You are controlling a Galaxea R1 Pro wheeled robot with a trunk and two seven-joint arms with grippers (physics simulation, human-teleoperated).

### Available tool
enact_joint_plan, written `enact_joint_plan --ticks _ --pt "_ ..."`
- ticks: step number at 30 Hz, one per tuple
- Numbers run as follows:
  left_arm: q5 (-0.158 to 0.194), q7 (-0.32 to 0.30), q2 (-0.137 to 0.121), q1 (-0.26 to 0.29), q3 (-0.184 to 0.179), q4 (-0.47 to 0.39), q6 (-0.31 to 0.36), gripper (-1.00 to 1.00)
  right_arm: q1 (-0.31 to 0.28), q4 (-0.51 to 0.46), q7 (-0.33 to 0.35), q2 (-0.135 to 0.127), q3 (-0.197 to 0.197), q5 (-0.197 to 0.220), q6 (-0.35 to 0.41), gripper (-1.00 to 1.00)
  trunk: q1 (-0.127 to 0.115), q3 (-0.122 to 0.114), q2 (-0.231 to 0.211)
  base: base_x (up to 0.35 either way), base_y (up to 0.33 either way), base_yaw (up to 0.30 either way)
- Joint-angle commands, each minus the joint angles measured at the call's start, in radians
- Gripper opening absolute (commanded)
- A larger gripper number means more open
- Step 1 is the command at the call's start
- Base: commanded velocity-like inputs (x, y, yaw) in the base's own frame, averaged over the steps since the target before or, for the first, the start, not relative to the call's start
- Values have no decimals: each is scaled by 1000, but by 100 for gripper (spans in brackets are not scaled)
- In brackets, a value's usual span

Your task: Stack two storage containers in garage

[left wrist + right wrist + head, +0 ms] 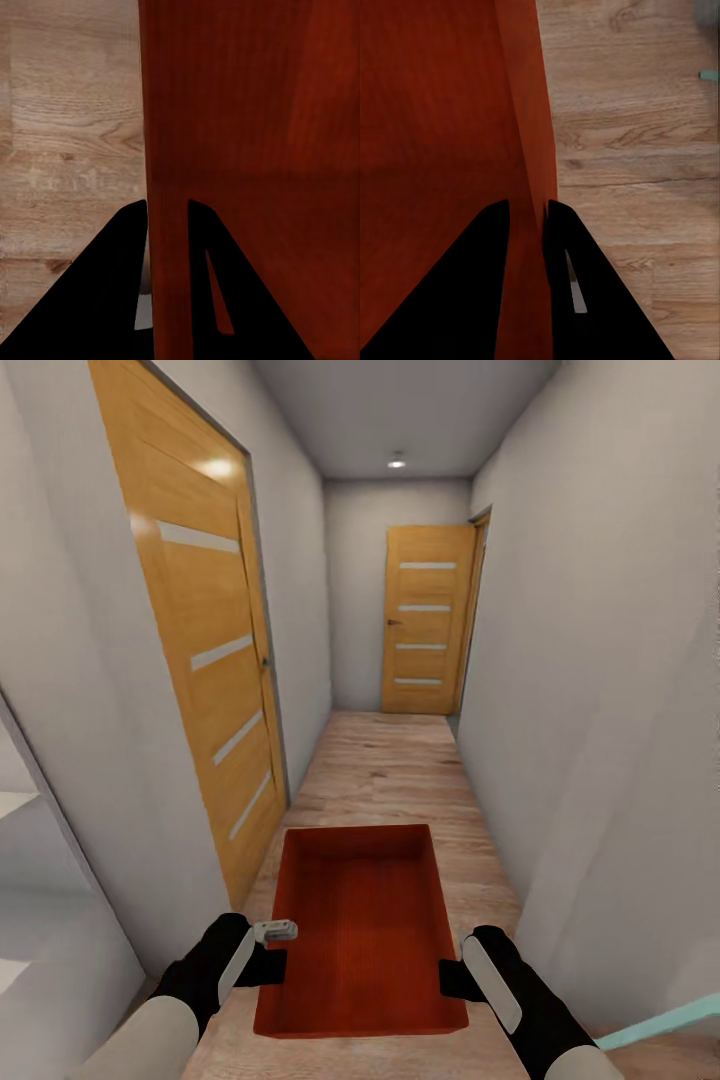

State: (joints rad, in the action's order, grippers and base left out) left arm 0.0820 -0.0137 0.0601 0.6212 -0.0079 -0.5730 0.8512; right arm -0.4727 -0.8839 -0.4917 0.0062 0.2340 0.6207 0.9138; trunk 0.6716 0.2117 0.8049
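Orange-red container (pixel 360 930) carried level over hallway wood floor (pixel 390 770). Left claw (pixel 272 964) pinched shut on left wall, right claw (pixel 452 978) pinched on right wall. Advice: keep both grips even, bin centred between walls, steer toward far door (pixel 425 620).

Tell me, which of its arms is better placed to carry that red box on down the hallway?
Neither alone: both. The left gripper pinches the storage container by its left wall, the right gripper by its right wall. The box hangs level between them, so carrying on likely needs both.
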Motion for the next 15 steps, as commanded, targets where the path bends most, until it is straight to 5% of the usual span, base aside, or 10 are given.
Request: enact_joint_plan --ticks 1,15 --pt "15 5 0 0 0 -2 5 -100 -1 -1 -7 0 -1 25 -6 -100 1 1 1 268 93 -237" --pt "15 5 0 1 0 -2 5 -100 -1 -1 -7 0 -1 25 -6 -100 1 -10 1 268 86 -180"
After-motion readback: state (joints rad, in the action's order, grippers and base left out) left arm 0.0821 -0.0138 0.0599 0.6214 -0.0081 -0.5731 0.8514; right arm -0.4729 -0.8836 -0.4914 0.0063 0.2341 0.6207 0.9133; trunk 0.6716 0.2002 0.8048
